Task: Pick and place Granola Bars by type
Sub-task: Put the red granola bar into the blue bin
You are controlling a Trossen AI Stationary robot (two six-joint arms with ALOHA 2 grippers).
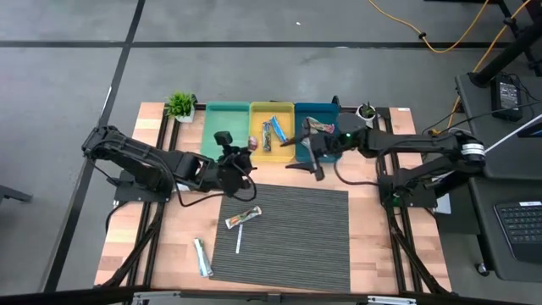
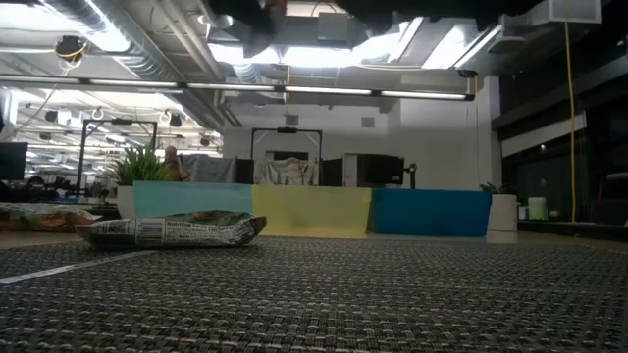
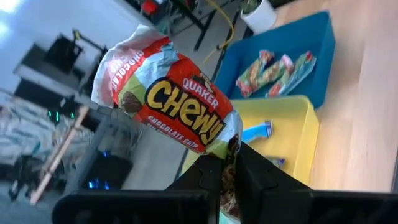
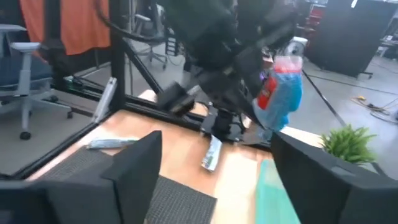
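Observation:
My left gripper (image 1: pixel 246 152) is shut on a red and white granola bar (image 3: pixel 168 96), raised near the front of the yellow bin (image 1: pixel 271 146). The bar also shows in the high view (image 1: pixel 251 142) and the right wrist view (image 4: pixel 281 87). My right gripper (image 1: pixel 307 157) is open and empty in front of the blue bin (image 1: pixel 318 108), facing the left gripper. The yellow bin holds a blue bar and a greenish-grey bar. The blue bin holds multicoloured bars (image 3: pixel 273 71). The teal bin (image 1: pixel 224 127) stands left of them. A greenish-silver bar (image 1: pixel 241 218) lies flat on the dark mat (image 1: pixel 296 237). A silvery bar (image 1: pixel 201 257) lies on the wood. My left gripper pinches the red bar's one crimped end (image 3: pixel 227 149) between its two fingers (image 3: pixel 205 177). The rest of the bar sticks out past the fingertips, tilted. It is lifted clear of the table and the bins.
A thin white stick (image 1: pixel 240 240) lies on the mat beside the greenish-silver bar. A small green plant (image 1: pixel 179 105) stands at the far left and a small white pot (image 1: pixel 367 111) at the far right of the bins. In the low view the bar on the mat (image 2: pixel 172 230) lies before the bins.

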